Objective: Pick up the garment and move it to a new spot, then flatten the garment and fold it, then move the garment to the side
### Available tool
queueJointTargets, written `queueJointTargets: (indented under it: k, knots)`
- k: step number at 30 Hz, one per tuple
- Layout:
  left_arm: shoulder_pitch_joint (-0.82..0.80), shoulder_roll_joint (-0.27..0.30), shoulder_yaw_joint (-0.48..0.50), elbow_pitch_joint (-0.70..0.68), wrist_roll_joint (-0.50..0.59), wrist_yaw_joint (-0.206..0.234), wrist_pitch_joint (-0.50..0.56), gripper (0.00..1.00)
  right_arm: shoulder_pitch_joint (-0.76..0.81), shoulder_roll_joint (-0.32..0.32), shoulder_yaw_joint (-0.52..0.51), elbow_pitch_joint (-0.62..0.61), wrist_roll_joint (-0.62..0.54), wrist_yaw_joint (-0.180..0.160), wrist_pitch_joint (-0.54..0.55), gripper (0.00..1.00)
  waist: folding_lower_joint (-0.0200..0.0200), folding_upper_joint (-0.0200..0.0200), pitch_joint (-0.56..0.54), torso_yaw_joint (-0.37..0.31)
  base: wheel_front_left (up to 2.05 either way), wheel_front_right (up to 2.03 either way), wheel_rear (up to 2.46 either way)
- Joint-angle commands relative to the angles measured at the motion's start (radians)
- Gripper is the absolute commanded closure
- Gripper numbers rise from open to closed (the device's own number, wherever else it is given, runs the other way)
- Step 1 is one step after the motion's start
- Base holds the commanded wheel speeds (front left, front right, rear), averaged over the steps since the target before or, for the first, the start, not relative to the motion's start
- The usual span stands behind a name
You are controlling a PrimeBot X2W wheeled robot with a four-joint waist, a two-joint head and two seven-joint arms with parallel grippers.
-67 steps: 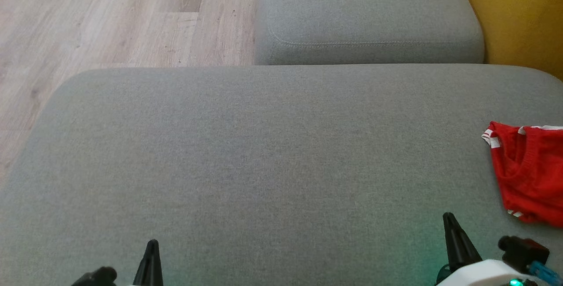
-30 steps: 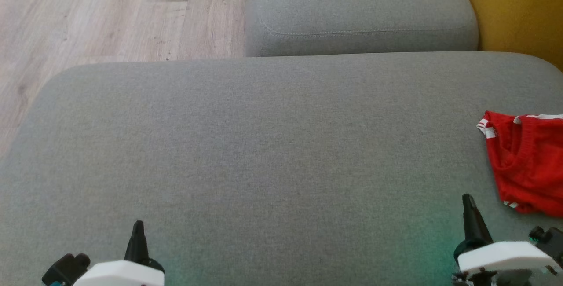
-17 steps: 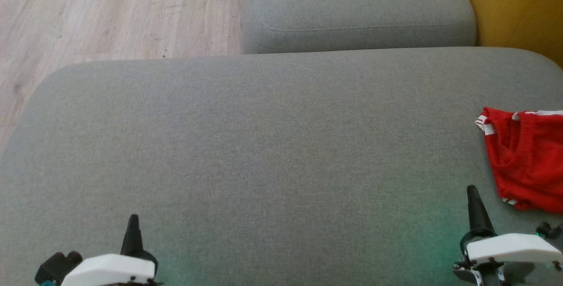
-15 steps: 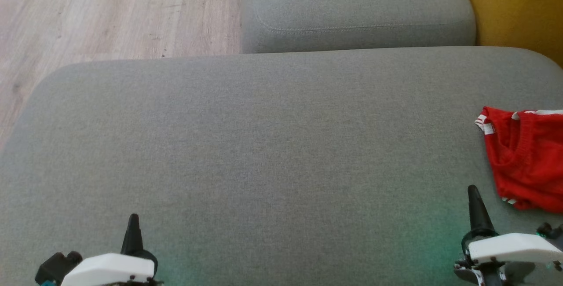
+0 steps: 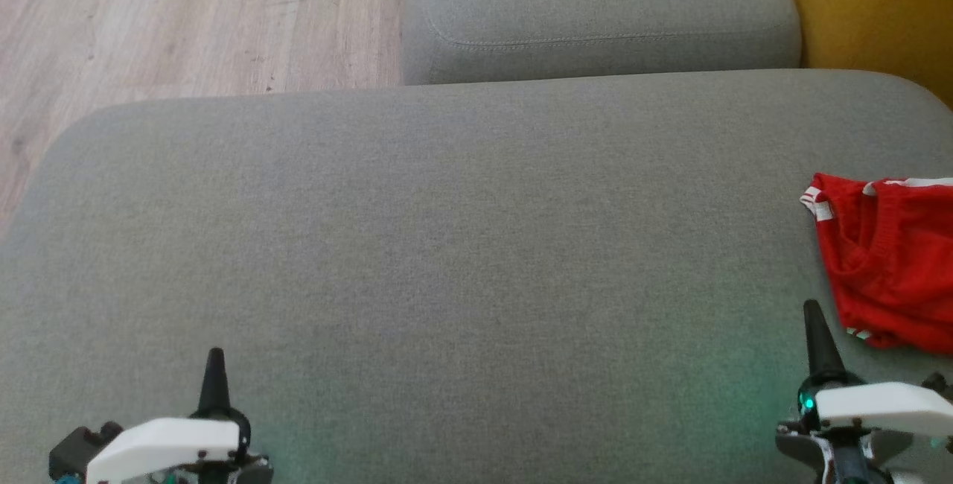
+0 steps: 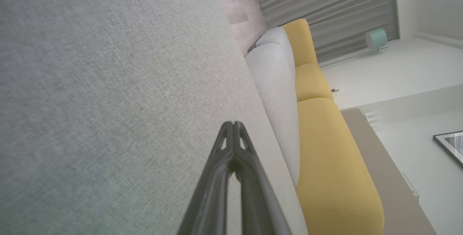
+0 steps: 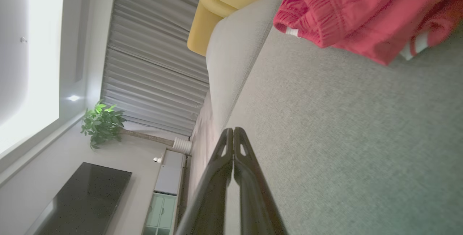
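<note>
The right claw (image 5: 812, 314) and left claw (image 5: 215, 359) are pressed together. The red shorts (image 5: 890, 260), middle right, look soft and light; pinch a bunched edge

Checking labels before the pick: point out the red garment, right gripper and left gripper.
red garment (image 5: 901, 268), head view, middle of the crumpled cloth.
right gripper (image 5: 812, 310), head view, tip of the shut fingers.
left gripper (image 5: 214, 356), head view, tip of the shut fingers.

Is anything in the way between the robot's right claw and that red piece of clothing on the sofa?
Nothing visible is. Bare grey cushion lies between the shut right gripper and the garment, which sits crumpled just ahead of it, to the right.
</note>
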Motion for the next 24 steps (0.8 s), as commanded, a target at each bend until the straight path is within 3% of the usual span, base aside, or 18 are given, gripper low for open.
queueJointTargets:
  k: [1, 24]
  knots:
    - [-0.069, 0.002, 0.046, -0.027, -0.017, -0.015, 0.007, 1.00, -0.064, -0.014, 0.010, -0.032, 0.032, 0.003, 0.007, 1.00, 0.0001, 0.0000, 0.001, -0.001, 0.00, 0.00, 0.00]
    - [-0.104, -0.057, 0.170, -0.014, -0.164, -0.085, 0.071, 1.00, -0.114, -0.014, -0.017, -0.025, 0.289, 0.003, 0.042, 1.00, 0.0000, 0.0000, 0.021, -0.017, 0.00, 0.00, 0.00]
